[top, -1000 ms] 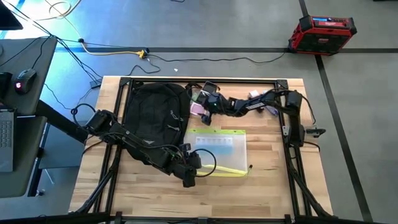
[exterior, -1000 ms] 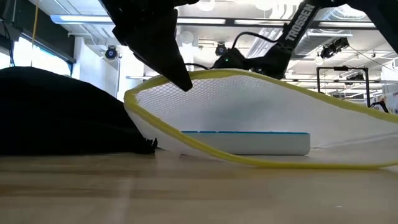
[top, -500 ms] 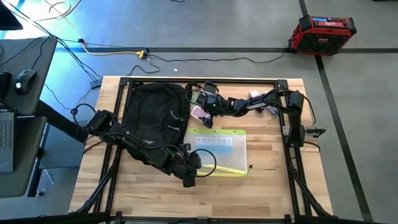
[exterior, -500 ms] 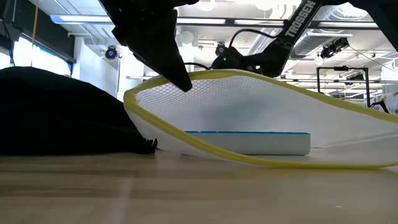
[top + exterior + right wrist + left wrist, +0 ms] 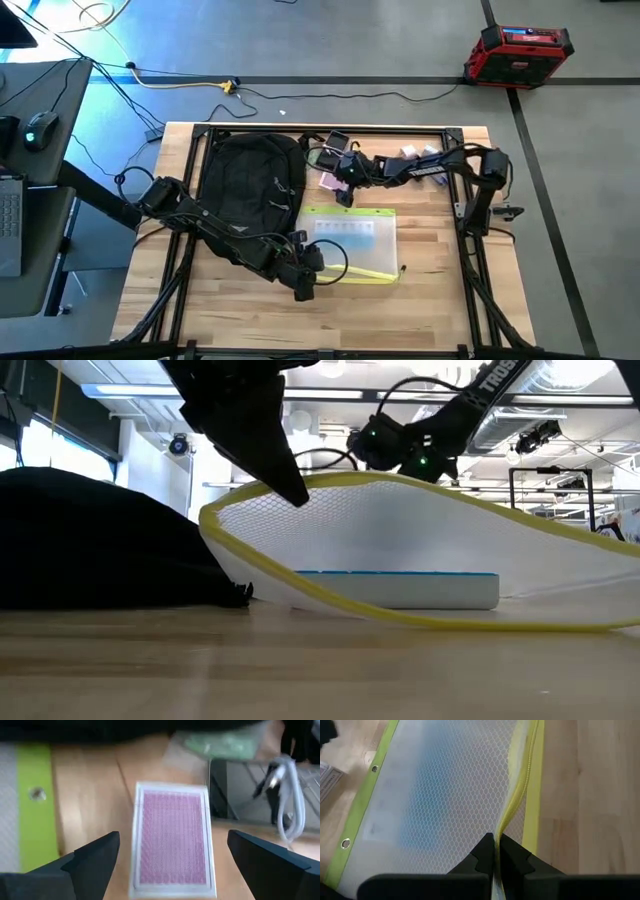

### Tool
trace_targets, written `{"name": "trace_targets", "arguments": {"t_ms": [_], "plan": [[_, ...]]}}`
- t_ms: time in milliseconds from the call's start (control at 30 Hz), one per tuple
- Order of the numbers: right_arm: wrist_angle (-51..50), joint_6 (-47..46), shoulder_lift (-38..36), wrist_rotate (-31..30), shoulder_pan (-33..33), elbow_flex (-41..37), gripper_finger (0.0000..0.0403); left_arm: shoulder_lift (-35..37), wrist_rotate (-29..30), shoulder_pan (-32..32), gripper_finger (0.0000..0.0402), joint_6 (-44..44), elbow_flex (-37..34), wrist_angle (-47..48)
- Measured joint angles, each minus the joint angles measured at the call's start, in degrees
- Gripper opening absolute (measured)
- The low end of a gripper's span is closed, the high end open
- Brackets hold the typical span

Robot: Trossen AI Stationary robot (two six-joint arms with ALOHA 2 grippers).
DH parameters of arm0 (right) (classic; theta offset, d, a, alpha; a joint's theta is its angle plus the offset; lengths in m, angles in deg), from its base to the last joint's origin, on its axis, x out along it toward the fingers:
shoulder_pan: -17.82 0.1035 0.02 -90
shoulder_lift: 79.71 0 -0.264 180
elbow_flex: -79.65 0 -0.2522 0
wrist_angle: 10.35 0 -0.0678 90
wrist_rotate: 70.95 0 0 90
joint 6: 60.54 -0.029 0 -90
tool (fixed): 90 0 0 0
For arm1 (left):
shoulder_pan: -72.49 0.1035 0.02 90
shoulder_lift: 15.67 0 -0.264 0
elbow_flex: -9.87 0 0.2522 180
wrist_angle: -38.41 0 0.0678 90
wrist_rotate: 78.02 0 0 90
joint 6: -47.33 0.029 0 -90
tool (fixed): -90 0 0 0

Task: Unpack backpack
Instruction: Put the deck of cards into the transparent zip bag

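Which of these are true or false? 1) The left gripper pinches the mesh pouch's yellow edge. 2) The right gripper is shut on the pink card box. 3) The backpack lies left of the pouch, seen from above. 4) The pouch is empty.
1) True: the left gripper is shut on the yellow edge of the pouch, lifting it.
2) False: the right gripper is open, its fingers on either side of the pink card box and not closed on it.
3) True: the backpack lies left of the pouch in the high view.
4) False: a flat white and blue item shows through the mesh.
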Motion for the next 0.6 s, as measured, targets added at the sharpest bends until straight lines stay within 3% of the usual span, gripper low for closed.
{"name": "trace_targets", "arguments": {"t_ms": [467,600], "plan": [[5.5,0.3,7.7,2.4,-0.8,-1.8,0.0358,0.0,0.1,-0.3,0.0000,0.9,0.0,0.2],[4.2,-2.0,7.7,3.9,-1.6,-1.8,0.0321,0.0,0.1,-0.3,0.0000,0.9,0.0,0.3]]}}
